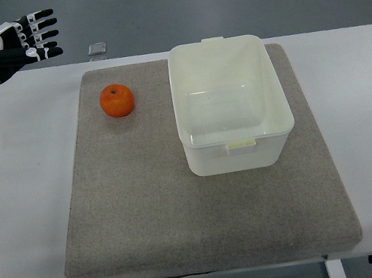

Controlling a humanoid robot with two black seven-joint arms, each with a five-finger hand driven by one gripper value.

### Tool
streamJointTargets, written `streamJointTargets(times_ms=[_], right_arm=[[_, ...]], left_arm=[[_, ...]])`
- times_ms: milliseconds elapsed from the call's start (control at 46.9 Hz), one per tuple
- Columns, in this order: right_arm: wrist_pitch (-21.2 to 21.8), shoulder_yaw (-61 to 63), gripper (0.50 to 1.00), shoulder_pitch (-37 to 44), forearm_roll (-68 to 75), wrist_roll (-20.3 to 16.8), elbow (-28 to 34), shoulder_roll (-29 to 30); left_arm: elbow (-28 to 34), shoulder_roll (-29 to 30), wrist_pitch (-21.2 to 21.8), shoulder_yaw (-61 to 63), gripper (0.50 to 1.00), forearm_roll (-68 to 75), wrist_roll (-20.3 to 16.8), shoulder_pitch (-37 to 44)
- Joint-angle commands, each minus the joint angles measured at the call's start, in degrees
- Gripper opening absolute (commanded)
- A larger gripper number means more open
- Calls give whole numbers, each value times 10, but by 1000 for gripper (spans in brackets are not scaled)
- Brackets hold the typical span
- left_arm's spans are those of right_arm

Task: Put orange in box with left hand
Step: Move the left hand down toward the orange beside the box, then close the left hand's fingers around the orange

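Here your orange (117, 100) sits stem-dimple up on the grey mat (149, 216), round with no long axis to speak of, just beside the empty box (231, 105) at its nine o'clock. The left hand (19, 44) hangs well apart at the orange's ten o'clock, fingers (44, 34) spread, holding nothing. Its forearm is cut off by the picture's edge.

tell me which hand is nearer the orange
Left. The left hand hovers open up and to the left of the orange, not touching it. The right hand is not in view.
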Motion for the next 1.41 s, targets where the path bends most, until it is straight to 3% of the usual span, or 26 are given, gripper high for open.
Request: streamJointTargets(times_ms=[0, 341, 512, 746, 938, 1237, 1322, 1386], right_arm=[[0, 0, 926, 0, 0, 0, 0, 0], [0, 0, 926, 0, 0, 0, 0, 0], [0, 0, 926, 0, 0, 0, 0, 0], [0, 0, 926, 0, 0, 0, 0, 0], [0, 0, 926, 0, 0, 0, 0, 0], [0, 0, 926, 0, 0, 0, 0, 0], [0, 0, 926, 0, 0, 0, 0, 0], [0, 0, 926, 0, 0, 0, 0, 0]], left_arm=[[-6, 0, 0, 1, 994, 68, -1, -11], [-110, -8, 0, 23, 992, 357, -13, -24], [-137, -12, 45, 57, 990, 462, -15, -43], [-128, -46, 141, 128, 986, 532, -15, -63], [-72, -98, 216, 192, 986, 550, -13, -64], [-51, -119, 233, 218, 964, 550, -12, -64], [-51, -119, 235, 225, 932, 550, -11, -64], [-51, -119, 235, 226, 868, 550, -11, -64]])
